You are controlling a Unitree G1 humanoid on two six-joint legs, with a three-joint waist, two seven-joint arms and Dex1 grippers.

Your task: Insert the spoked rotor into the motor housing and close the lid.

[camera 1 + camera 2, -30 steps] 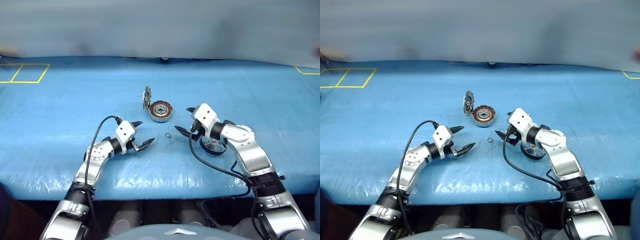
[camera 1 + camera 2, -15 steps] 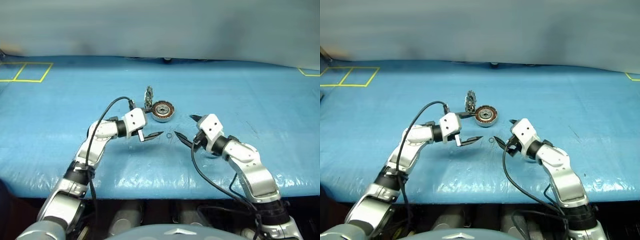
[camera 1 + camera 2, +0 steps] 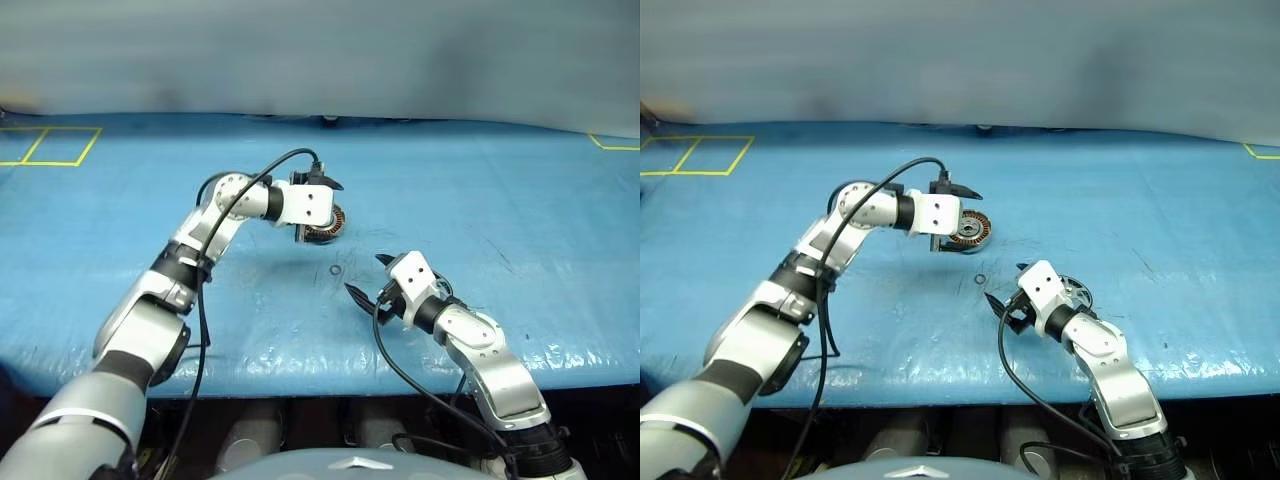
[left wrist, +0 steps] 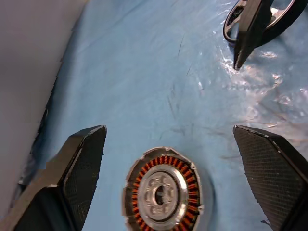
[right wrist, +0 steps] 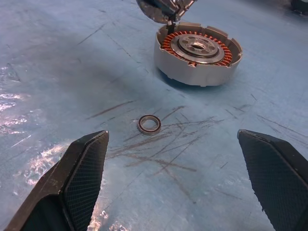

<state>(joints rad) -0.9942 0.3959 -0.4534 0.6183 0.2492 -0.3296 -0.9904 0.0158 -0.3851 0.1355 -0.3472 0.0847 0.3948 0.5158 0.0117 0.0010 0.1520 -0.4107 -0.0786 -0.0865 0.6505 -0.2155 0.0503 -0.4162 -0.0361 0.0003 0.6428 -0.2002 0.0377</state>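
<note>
Left wrist view: your left gripper point(image 4: 168, 159) is hanging wide open directly above the short round silver-grey motor housing point(image 4: 163, 189) with its copper windings, holding nothing. Your right gripper point(image 5: 178, 178) is also gaping wide and empty, aimed at a tiny thin ring point(image 5: 149, 124) lying near the housing. The black-rimmed, silver-spoked rotor point(image 3: 1072, 293) is lying on the blue table cover point(image 3: 520, 180), just beside your right wrist.

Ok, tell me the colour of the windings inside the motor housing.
Copper-orange, ringing the motor housing's silver centre; clearest in the left wrist view.
</note>
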